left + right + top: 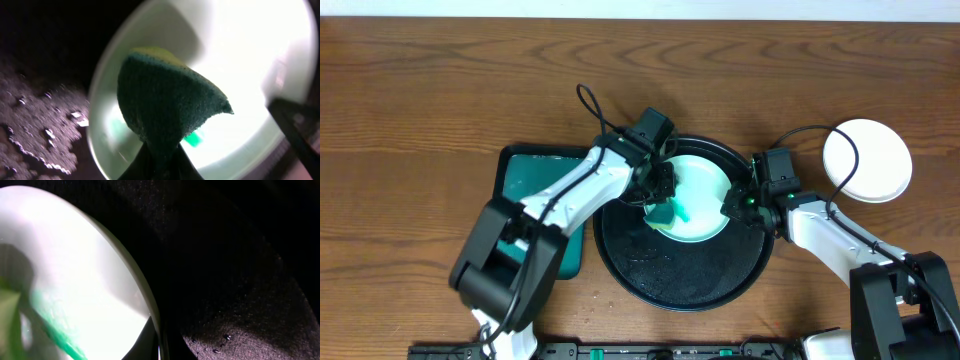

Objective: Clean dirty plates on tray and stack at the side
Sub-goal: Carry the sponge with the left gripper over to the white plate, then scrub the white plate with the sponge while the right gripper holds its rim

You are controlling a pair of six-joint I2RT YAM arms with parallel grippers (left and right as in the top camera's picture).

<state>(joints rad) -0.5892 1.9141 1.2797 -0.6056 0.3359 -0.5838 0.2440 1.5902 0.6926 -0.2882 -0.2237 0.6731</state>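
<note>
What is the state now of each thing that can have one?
dirty plate: on the black tray, green smear on it.
sponge: held against the dirty plate.
left gripper: jaws shut on sponge.
right gripper: jaws shut on dirty plate's rim.
white plate: lying flat, apart, untouched.

No lettering, label, brand mark, number or sign can be read in any view. Nothing legible shows on the plate, the sponge, the black basin, the teal tray, the side plate or the table. The green streaks on the plate are smears and form no characters.
</note>
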